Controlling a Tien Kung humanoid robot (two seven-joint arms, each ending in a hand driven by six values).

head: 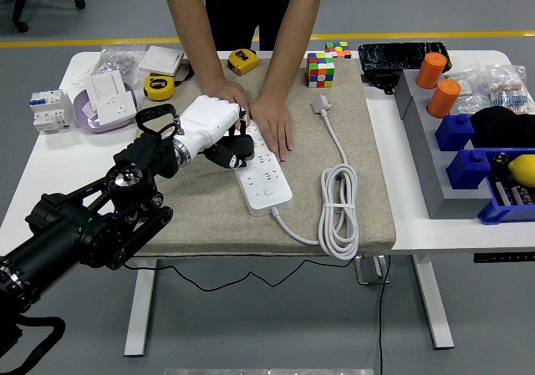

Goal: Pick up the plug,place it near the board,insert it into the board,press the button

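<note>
Beige matting (201,216) covers the table, and on it lies the strip (261,168). A person's hands (272,124) press its far end. The left hand (216,129) hovers over that end, fingers curled, holding nothing. The plug (321,103) lies right of the strip, apart from it.

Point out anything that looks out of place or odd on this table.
The robot's left hand holds a black plug over the power strip while a person's hands press on the strip's far end, right beside it. The strip's own plug lies loose on the mat.
</note>
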